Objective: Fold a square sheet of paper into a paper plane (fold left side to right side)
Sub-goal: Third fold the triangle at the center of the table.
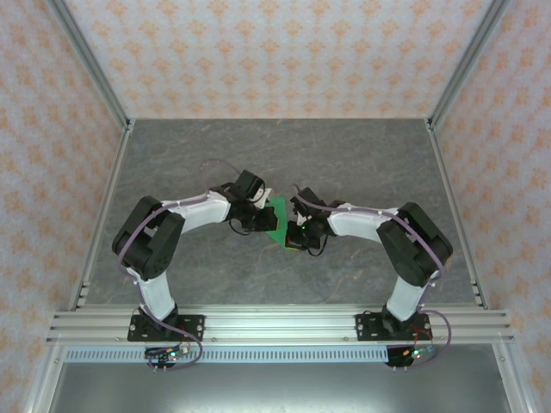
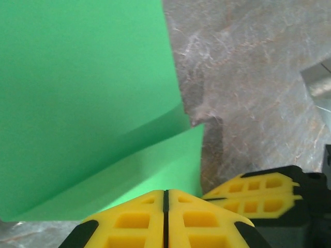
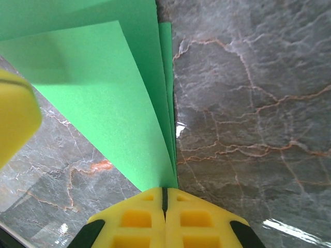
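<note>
The left arm [image 1: 194, 211] and the right arm [image 1: 362, 222] are built of smooth white link shells joined by bulky rounded black joint housings. Thin purplish cables [image 1: 123, 258] are routed along the links. Each arm is carried on a black base plate [image 1: 164, 325] bolted to a silver rail, below which small lit electronics are seen. The left claw [image 2: 166, 194] and the right claw [image 3: 165, 191] are fitted with yellow moulded fingers [image 2: 134, 221], patterned with square recessed pockets and edged in black at the outer corners.
</note>
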Tool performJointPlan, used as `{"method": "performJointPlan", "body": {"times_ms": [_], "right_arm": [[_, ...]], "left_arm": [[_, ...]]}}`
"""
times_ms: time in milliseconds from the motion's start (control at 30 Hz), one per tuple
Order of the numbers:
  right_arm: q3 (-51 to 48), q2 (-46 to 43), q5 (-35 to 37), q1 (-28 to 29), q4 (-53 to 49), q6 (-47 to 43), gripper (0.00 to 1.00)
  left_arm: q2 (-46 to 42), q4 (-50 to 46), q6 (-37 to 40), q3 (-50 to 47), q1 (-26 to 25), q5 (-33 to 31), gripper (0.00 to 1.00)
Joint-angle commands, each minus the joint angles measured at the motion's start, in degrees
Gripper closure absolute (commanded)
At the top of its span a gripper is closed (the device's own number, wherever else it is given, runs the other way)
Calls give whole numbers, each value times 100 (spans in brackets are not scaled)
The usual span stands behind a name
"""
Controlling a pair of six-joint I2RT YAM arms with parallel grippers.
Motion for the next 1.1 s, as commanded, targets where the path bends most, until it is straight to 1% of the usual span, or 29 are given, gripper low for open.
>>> {"method": "performJointPlan", "body": {"times_ms": [0, 200, 367, 600, 700, 900, 1067], "right_arm": [[-239, 171, 497, 18, -520, -115, 100], [-209, 222, 485, 18, -525, -130, 100], [-232, 236, 503, 18, -538, -129, 100], [-228, 268, 513, 18, -547, -137, 100], [-228, 278, 531, 18, -582, -145, 100], [-219, 273, 561, 18, -670, -172, 100], [-227, 274, 575, 18, -697, -178, 100]], "left_arm": [[-100, -164, -59, -127, -198, -2, 92], [100, 67, -207, -170, -442, 73, 92], [231, 42, -215, -138, -466, 3, 93], [348, -92, -121, -169, -465, -209, 93], [388, -249, -59, -152, -465, -424, 94], [392, -459, 65, -170, -339, -658, 95], [366, -511, 228, -271, -63, -705, 95]]}}
